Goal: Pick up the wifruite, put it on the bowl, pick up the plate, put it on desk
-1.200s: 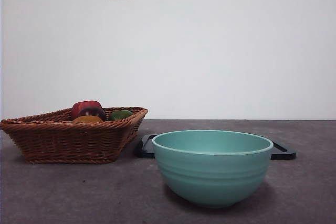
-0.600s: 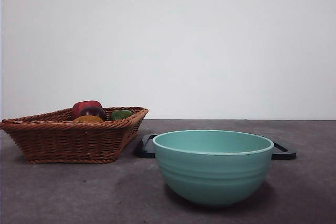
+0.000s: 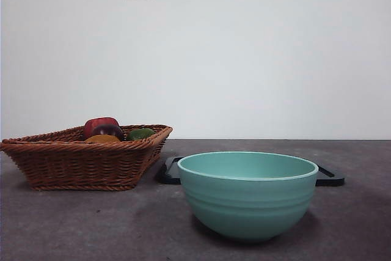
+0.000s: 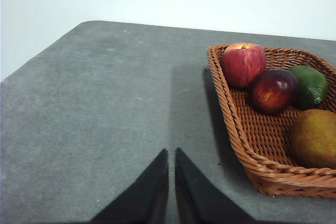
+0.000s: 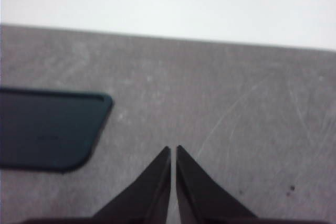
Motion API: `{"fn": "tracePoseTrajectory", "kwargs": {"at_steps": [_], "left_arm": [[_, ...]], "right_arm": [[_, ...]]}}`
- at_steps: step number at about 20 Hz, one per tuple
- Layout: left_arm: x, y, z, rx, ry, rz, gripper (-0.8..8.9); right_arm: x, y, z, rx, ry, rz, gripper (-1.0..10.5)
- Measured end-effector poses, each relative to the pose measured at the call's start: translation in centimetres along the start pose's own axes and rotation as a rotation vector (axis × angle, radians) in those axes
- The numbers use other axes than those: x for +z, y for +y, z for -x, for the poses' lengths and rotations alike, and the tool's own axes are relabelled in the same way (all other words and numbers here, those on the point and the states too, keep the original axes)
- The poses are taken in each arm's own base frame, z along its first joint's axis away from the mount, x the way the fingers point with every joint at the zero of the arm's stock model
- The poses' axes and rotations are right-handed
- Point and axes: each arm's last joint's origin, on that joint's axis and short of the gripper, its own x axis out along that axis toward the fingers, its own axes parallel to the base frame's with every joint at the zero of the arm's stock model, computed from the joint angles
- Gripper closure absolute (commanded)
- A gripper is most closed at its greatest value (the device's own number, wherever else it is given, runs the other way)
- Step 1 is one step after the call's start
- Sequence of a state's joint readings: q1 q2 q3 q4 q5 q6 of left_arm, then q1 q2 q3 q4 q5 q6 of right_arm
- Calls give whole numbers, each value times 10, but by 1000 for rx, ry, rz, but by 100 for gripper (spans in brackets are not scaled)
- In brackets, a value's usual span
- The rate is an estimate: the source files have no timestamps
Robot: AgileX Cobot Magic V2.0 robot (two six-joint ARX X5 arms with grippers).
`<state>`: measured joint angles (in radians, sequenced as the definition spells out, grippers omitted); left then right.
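The desk (image 3: 73, 224) is carrying the bowl (image 3: 247, 194), sitting empty. The wifruite (image 4: 314, 138) is lying in the basket (image 4: 252, 145); likely light, firm, smooth, so grip across its middle. Both grippers' jaws are resting together.

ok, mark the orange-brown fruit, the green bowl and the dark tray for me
orange-brown fruit (image 4: 314, 137): left wrist view, middle of its skin.
green bowl (image 3: 247, 203): front view, ribbed outer wall.
dark tray (image 5: 44, 127): right wrist view, flat top surface.
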<state>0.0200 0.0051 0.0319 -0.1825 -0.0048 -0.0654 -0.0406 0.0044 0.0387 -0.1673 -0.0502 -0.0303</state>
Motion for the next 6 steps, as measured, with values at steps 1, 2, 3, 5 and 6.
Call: {"fn": "tracePoseTrajectory", "kwargs": {"at_steps": [1, 2, 3, 5, 6], "left_arm": [[0, 0, 0, 0, 0, 0, 795], [0, 0, 0, 0, 0, 0, 795], [0, 0, 0, 0, 0, 0, 795], [0, 0, 0, 0, 0, 0, 795], [0, 0, 0, 0, 0, 0, 795]], "right_arm": [[-4, 0, -1, 0, 11, -1, 937], [-7, 0, -2, 1, 21, -1, 937], [-8, 0, -2, 0, 26, -2, 937], [-8, 0, -2, -5, 29, -2, 937], [-8, 0, -2, -11, 29, -1, 937]]}}
